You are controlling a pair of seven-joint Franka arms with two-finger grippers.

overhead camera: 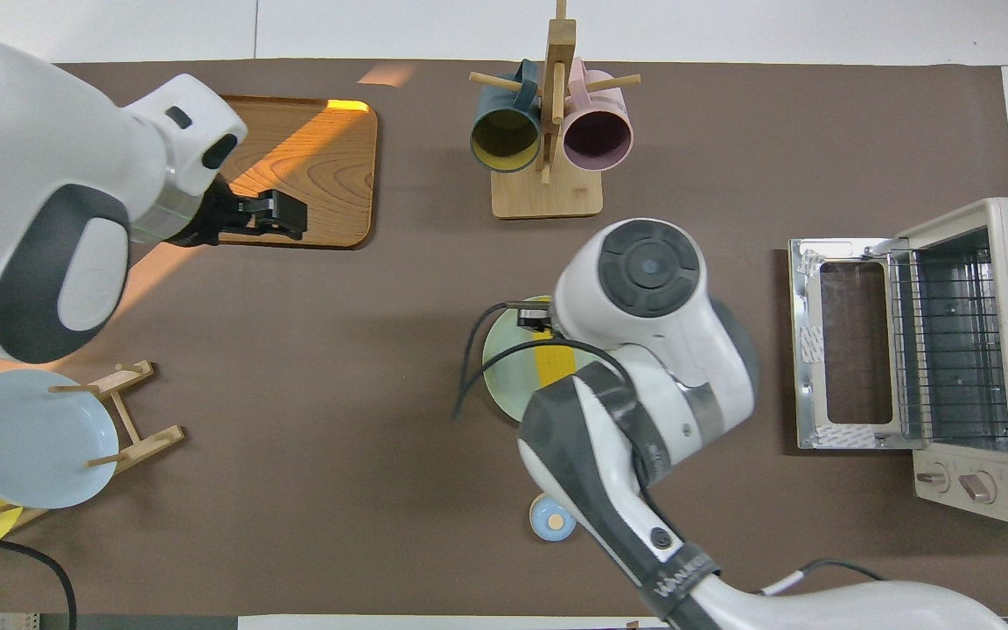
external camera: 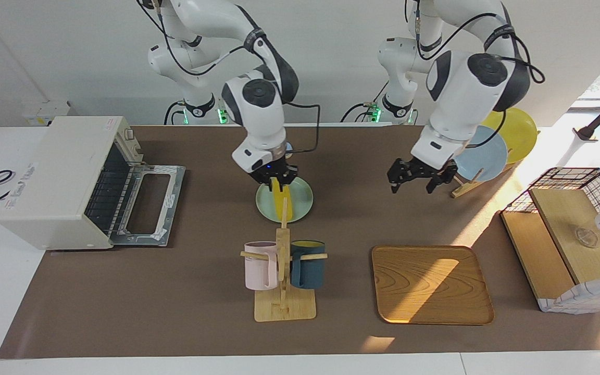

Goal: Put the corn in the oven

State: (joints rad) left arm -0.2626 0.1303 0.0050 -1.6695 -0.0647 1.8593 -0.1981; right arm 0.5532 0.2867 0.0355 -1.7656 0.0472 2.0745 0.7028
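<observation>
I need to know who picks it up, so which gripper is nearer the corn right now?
The right. The right gripper is down at the corn on the green plate; the left gripper hangs over the wooden tray toward the left arm's end.

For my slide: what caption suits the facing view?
Right gripper over the corn on its plate, oven open.

We've got the oven [overhead camera: 950,350] at 3 o'clock with its door dropped open, and the right gripper [overhead camera: 532,315] sits over the corn [overhead camera: 554,360] on the green plate [overhead camera: 504,372] dead centre. The left gripper [overhead camera: 281,213] hangs at 10 o'clock over the wooden tray [overhead camera: 329,149], mug rack [overhead camera: 548,131] at 12.
</observation>
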